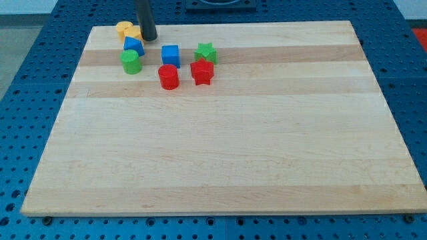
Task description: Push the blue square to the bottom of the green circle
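My tip [148,38] near blue square [171,55], green circle [131,62], wooden board [220,147].

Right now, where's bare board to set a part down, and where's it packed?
Free: everything below the red cylinder and red star down to the board's bottom edge, plus the strip right of the green star. Crowded: the top-left corner, where the yellow blocks, blue square, second blue block and green circle cluster around my tip.

rod [144,17] cut off at the view's top, partly hiding yellow block [126,29]
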Motion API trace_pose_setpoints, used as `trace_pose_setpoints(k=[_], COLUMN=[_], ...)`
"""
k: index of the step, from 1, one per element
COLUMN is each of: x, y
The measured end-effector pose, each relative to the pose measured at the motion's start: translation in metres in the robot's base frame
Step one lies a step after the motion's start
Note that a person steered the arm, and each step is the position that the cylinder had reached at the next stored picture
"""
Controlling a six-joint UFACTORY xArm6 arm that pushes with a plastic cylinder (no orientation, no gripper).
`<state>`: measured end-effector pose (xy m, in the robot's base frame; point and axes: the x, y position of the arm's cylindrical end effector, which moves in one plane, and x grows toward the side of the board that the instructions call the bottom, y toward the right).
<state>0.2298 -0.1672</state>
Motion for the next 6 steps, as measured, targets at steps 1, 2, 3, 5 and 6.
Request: trace_pose_setpoints(k=[1, 2, 3, 5, 6], x=[0.000, 0.000, 0.000, 0.001, 0.010], y=[-0.016, -0.022, -0.035, 0.016, 0.061])
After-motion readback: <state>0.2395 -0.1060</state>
